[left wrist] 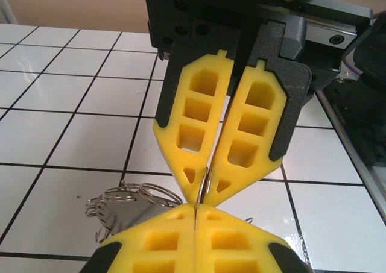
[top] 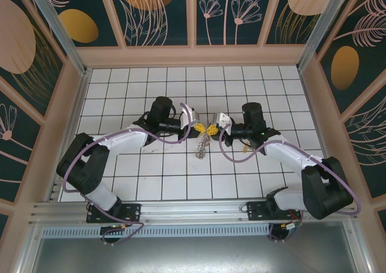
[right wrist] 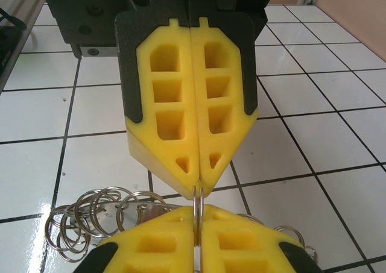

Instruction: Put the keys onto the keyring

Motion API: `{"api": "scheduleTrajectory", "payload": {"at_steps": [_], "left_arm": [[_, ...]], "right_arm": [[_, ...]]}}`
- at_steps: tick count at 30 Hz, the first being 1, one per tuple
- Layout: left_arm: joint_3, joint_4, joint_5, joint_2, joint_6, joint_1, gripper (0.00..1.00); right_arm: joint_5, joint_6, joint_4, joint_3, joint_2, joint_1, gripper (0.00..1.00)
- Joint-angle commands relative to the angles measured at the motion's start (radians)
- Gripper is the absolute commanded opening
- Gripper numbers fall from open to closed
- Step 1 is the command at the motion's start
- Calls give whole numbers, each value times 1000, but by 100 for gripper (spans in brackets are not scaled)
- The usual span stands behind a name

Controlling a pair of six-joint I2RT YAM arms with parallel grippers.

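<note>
My two grippers meet tip to tip above the middle of the tiled floor. The left gripper (top: 201, 128) (left wrist: 197, 208) is shut and the right gripper (top: 215, 129) (right wrist: 198, 211) is closing on the same small metal loop (right wrist: 197, 196) of the keyring. In the top view the keyring (top: 202, 146) hangs below the joined tips. Its flat grey plate and the fringe of wire loops (left wrist: 123, 202) (right wrist: 90, 220) show behind my yellow fingers in the wrist views. I cannot make out the keys in these views.
The white tiled floor (top: 151, 176) is boxed in by tan frame walls (top: 54, 122), with a metal rail (top: 193, 211) along the near edge. Purple cables (top: 163, 139) loop beside both arms. A small tan speck (top: 244, 146) lies by the right arm.
</note>
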Motion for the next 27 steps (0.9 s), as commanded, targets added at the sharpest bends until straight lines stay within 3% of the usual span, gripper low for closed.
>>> {"api": "scheduleTrajectory", "payload": {"at_steps": [1,5,10,19,27], "left_arm": [[-11,9,-3,-28,-2,-6,0],[-4,-31,-14,-35,15,-9,0],[-11,-52,-21,-46,23,-14,0],[-31,-59,-14,-43,40,-14,17],[9,-100,19,-12,67,-14,20]], "right_arm": [[28,-33,31,-18,-26,-1,8],[28,-46,33,-17,-21,0,0],[1,-63,67,-16,3,6,0],[-118,-50,134,5,50,5,0],[-151,-39,128,27,71,3,0]]}}
